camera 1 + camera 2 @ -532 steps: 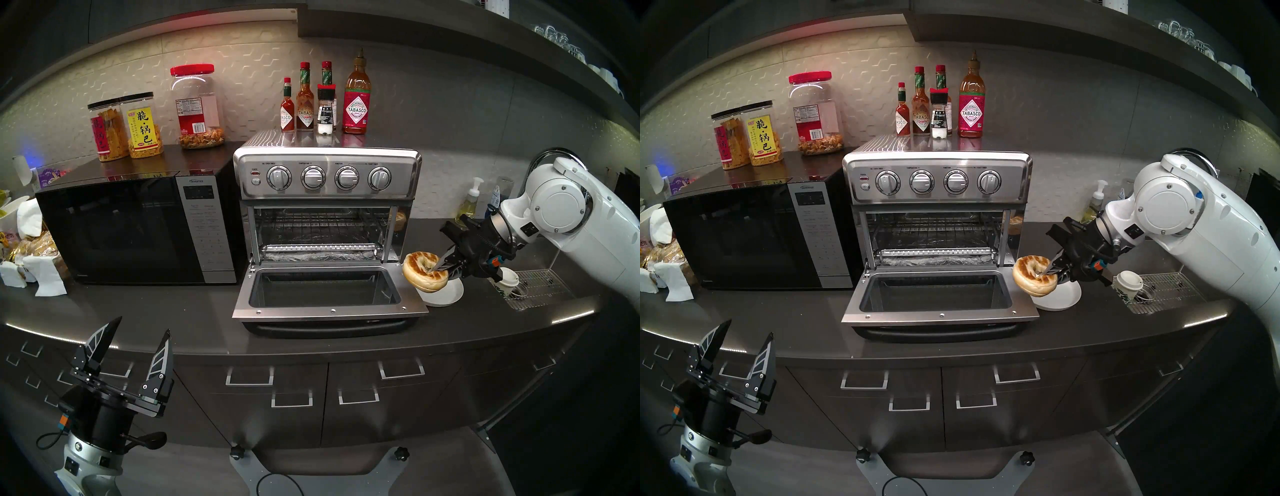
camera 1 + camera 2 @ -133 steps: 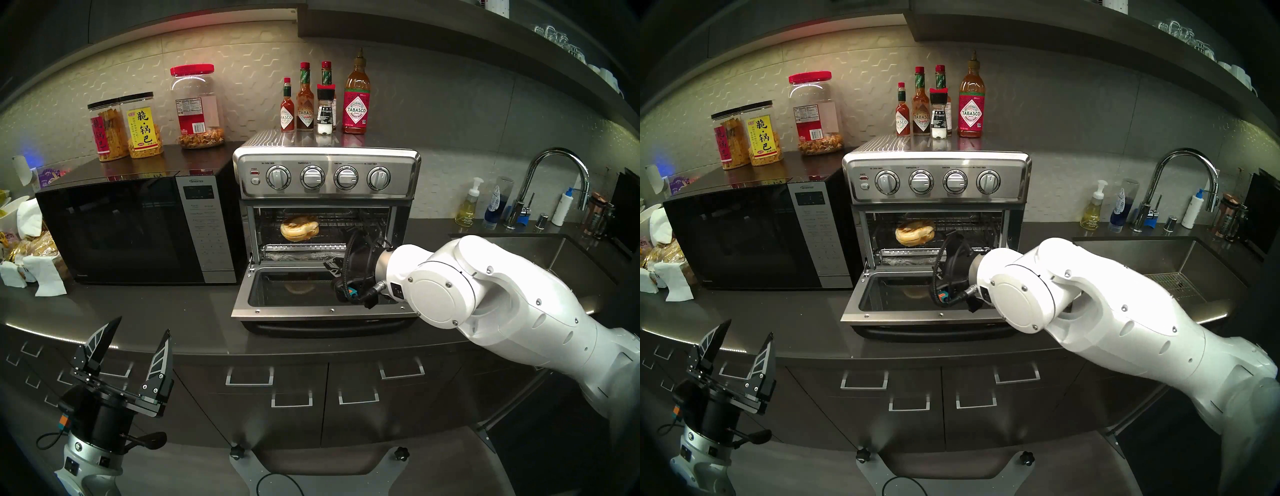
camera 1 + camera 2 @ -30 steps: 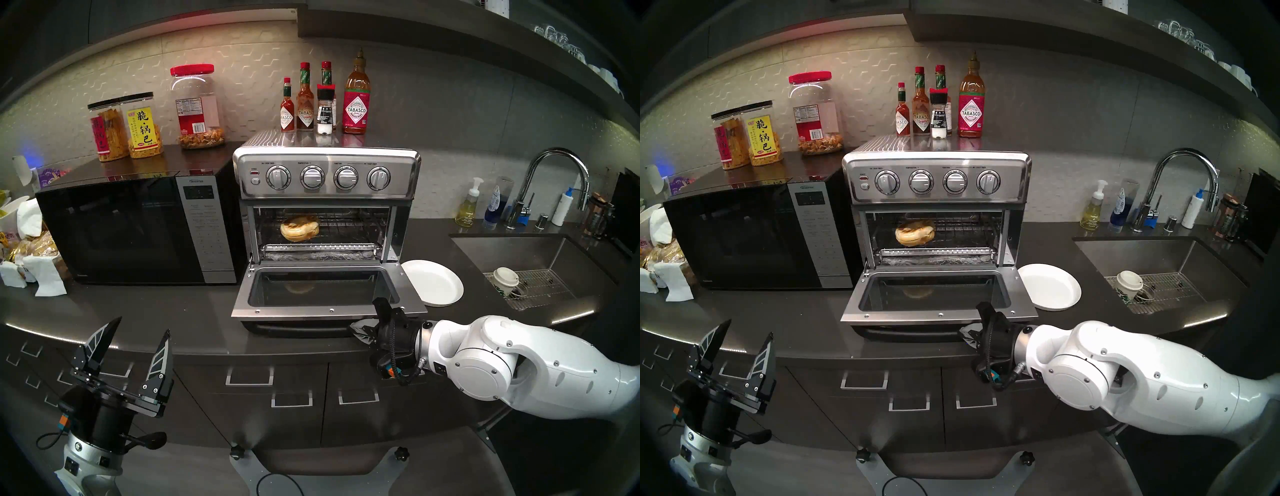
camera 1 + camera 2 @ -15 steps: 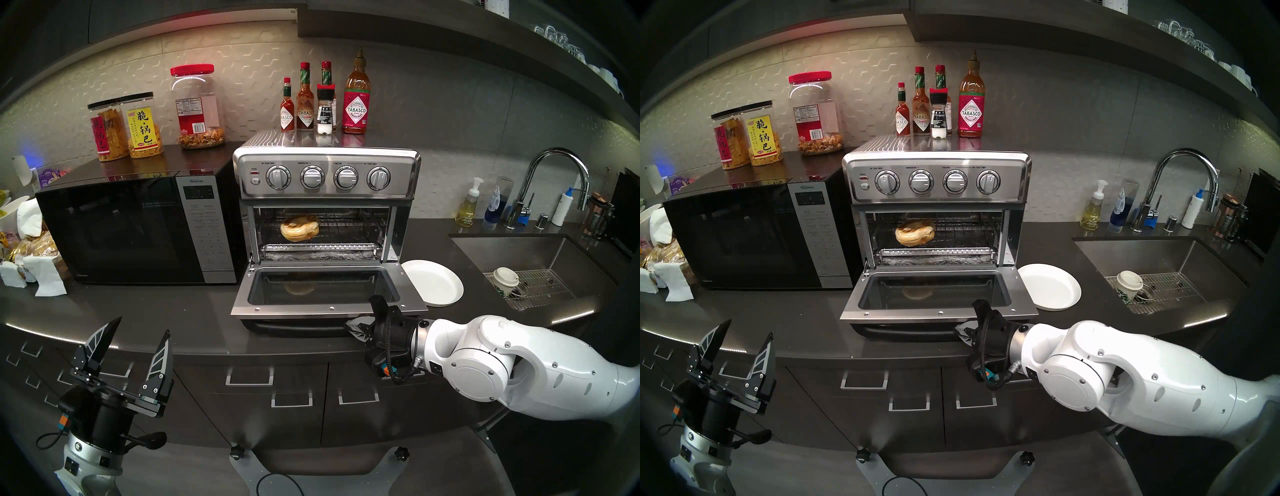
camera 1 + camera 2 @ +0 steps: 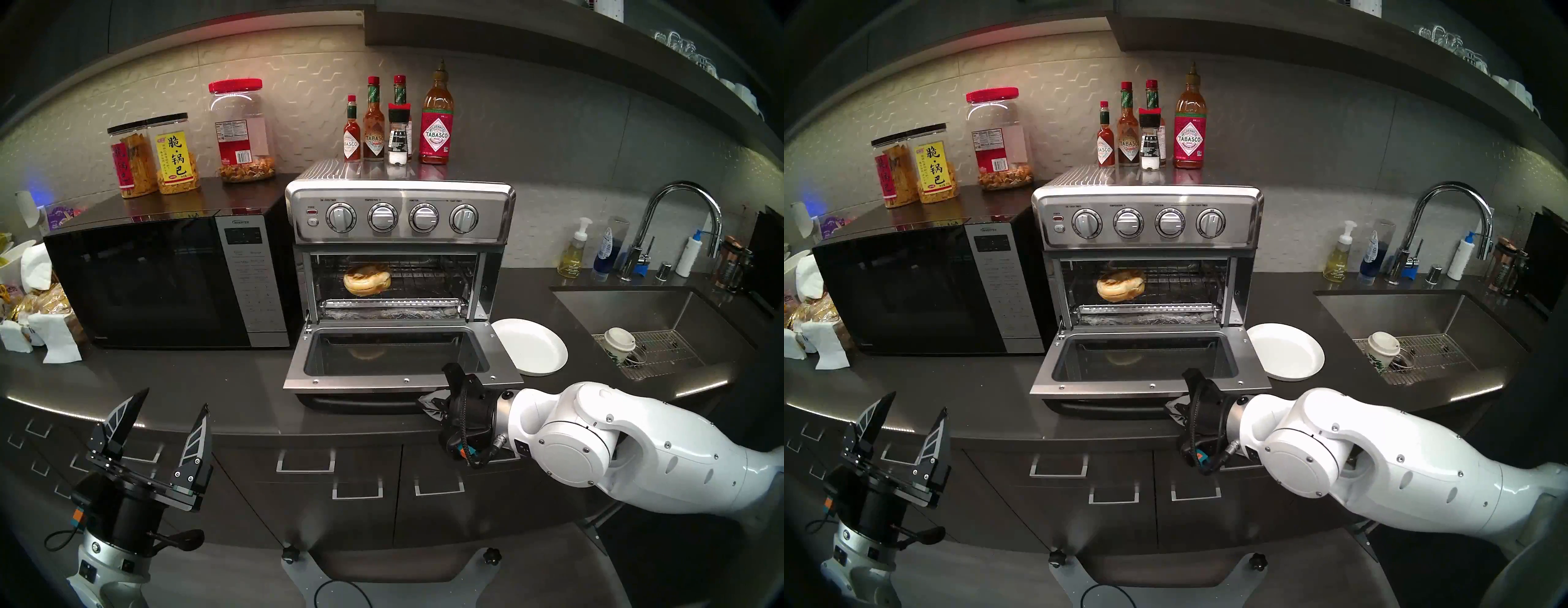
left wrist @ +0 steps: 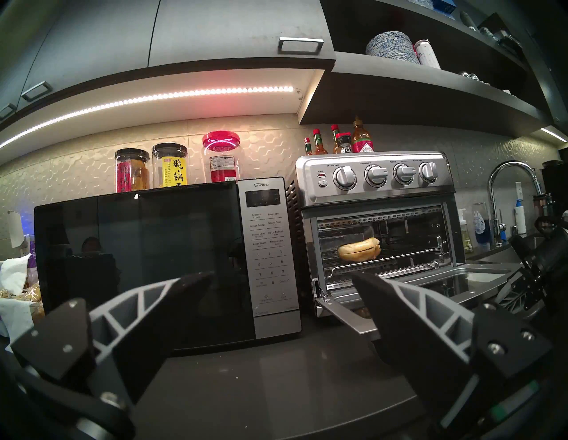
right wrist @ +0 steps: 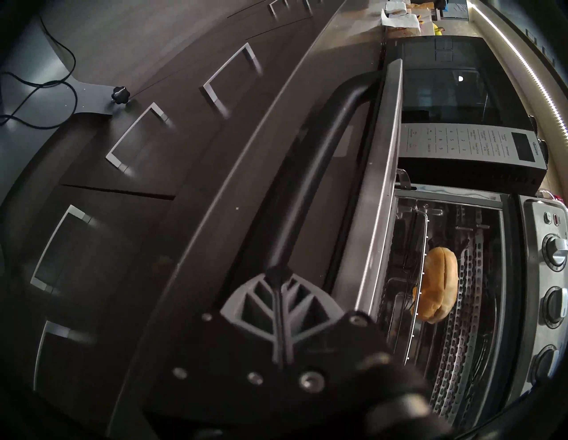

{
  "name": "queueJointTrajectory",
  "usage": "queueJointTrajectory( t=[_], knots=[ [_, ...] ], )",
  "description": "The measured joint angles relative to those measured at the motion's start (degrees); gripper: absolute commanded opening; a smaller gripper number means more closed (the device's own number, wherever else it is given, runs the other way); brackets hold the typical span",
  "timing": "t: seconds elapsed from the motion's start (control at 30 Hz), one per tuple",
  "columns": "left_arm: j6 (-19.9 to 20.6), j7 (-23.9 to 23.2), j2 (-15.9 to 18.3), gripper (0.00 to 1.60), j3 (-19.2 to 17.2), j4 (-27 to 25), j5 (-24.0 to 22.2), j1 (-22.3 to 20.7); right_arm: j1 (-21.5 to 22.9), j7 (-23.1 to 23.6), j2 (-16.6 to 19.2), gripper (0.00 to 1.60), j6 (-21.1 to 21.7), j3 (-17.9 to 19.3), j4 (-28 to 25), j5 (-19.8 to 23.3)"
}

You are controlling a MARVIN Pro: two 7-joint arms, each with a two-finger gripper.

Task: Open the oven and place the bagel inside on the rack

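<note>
The stainless oven [image 5: 399, 212] stands with its glass door [image 5: 396, 356] folded down flat. The bagel [image 5: 367, 279] lies on the wire rack [image 5: 390, 303] inside, left of centre; it also shows in the right wrist view [image 7: 436, 288] and the left wrist view [image 6: 358, 252]. My right gripper [image 5: 424, 403] is shut with nothing between its fingers. Its tips [image 7: 276, 275] rest against the right end of the door's black bar handle [image 7: 322, 159], below the door's front edge. My left gripper [image 5: 175, 399] hangs open and empty, low at the left in front of the cabinets.
A black microwave [image 5: 148, 280] stands against the oven's left side with snack jars on top. Sauce bottles [image 5: 437, 123] stand on the oven. An empty white plate [image 5: 530, 346] lies right of the door. A sink [image 5: 653, 310] holds a paper cup [image 5: 619, 342].
My right arm has moved left and down to the door's handle, its gripper now shut. The bagel has gone from my right gripper onto the oven rack; the door and the left arm have not moved.
</note>
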Motion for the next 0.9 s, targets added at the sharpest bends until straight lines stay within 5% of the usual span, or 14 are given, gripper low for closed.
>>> queueJointTrajectory(
  t=[0.57,0.9],
  knots=[
    [-0.01,-0.02,0.00,1.60,0.00,0.07,0.00,-0.02,2.57,4.36,-0.07,0.00,-2.18,4.04,-0.87,5.82],
    [-0.01,-0.02,0.00,1.60,0.02,0.09,0.00,-0.02,6.59,5.24,-1.25,0.00,-3.03,9.79,-1.11,7.95]
  ],
)
